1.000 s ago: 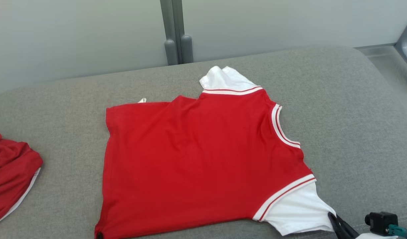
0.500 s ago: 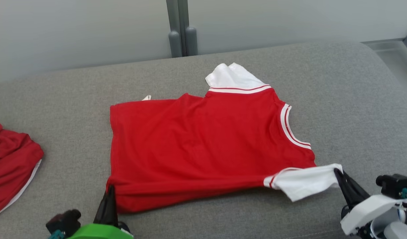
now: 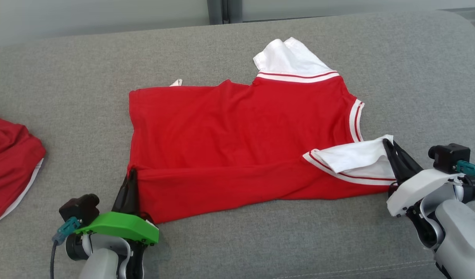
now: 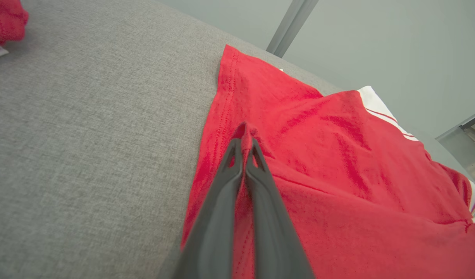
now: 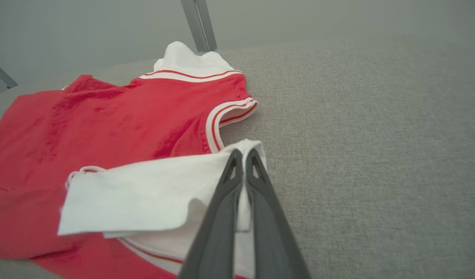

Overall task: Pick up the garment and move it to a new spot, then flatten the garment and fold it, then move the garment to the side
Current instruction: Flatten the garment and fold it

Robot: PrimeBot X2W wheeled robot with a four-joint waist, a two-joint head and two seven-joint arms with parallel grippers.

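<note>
on a grey cushion, our left fingers clamp the hem of the red garment, our right fingers its white sleeve.

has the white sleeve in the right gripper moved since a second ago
Yes. The white sleeve, pinched by the right gripper, has been carried away from the robot, toward the striped neckline.
</note>
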